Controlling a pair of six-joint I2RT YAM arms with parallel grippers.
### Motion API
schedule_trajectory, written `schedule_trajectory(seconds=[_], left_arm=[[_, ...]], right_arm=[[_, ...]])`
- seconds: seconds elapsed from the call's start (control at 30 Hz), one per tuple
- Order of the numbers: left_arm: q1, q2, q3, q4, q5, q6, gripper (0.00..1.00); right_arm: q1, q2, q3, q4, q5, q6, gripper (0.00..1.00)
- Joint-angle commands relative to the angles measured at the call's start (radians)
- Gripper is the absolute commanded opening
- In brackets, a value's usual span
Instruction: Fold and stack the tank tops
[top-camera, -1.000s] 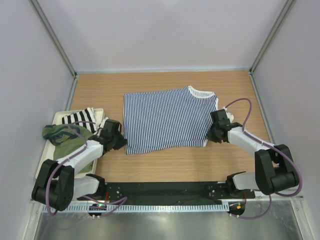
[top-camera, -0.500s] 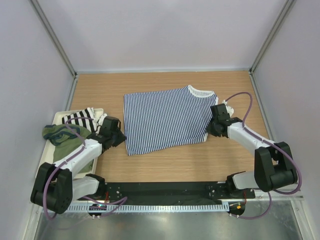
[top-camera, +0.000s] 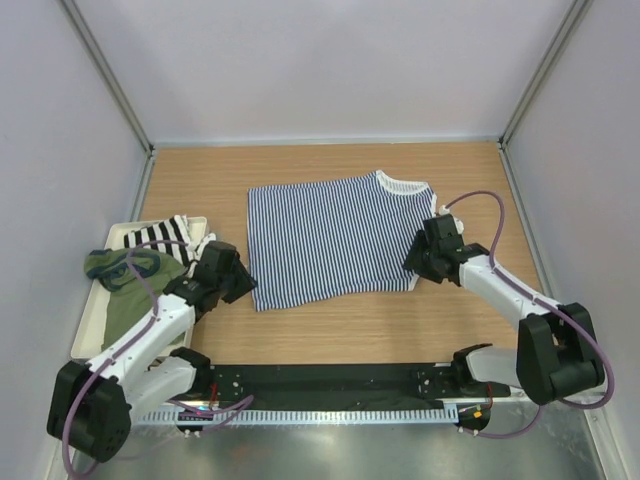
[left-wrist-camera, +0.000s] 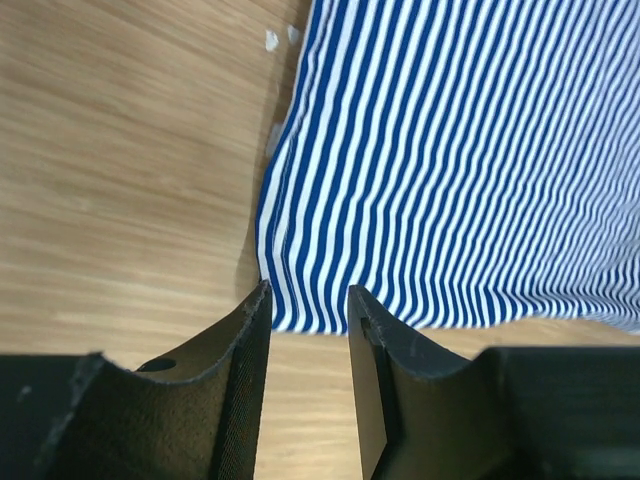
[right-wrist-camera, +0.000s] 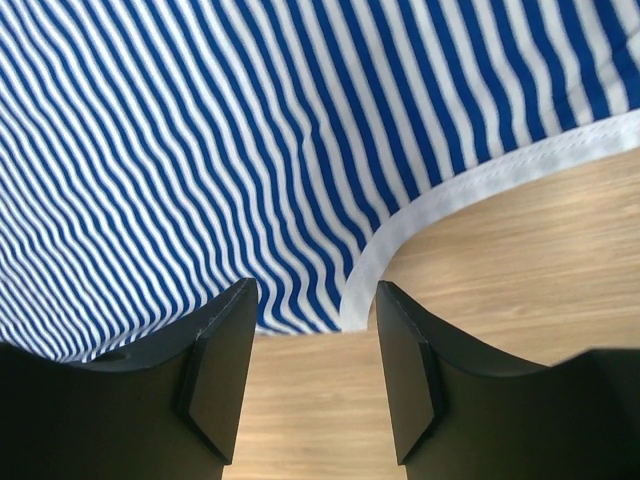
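**Figure.** The navy-and-white striped tank top (top-camera: 335, 240) lies flat near the middle of the wooden table (top-camera: 330, 335), with its white neckline trim toward the far right. We judge it laid out for a fold, not finished. The left gripper (left-wrist-camera: 308, 300) sits at its near-left hem corner and the right gripper (right-wrist-camera: 315, 300) at the white-trimmed edge on the near right — each with jaws spread and the cloth's edge at the fingertips, nothing pinched. We take it that one arm at each end would let the cloth be lifted evenly. The olive green tank top (top-camera: 125, 275) lies crumpled in the white tray (top-camera: 88, 330) at the left, beside a black-and-white striped garment (top-camera: 158, 234). Pale walls (top-camera: 320, 70) enclose the table on three sides.
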Motion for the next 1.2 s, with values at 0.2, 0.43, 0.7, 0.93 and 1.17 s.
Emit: schedule_trajectory(seconds=[0.2, 0.43, 0.7, 0.93, 1.17], left_arm=[[-0.062, -0.195, -0.018, -0.216, 0.037, -0.057, 0.38], [-0.096, -0.216, -0.051, -0.213, 0.051, -0.092, 0.35], [-0.124, -0.158, -0.029, -0.201, 0.071, -0.089, 0.35], [-0.131, -0.153, -0.037, -0.195, 0.069, -0.091, 0.35], [-0.133, -0.101, -0.058, -0.158, 0.062, -0.101, 0.34]], right_arm=[[0.073, -0.181, -0.050, -0.099, -0.026, -0.028, 0.50], [0.091, -0.146, -0.070, -0.083, -0.001, -0.008, 0.35], [0.091, -0.007, -0.065, -0.014, 0.011, -0.006, 0.39], [0.093, 0.069, -0.073, 0.027, 0.016, -0.001, 0.42], [0.093, 0.095, -0.071, 0.043, 0.055, 0.008, 0.10]])
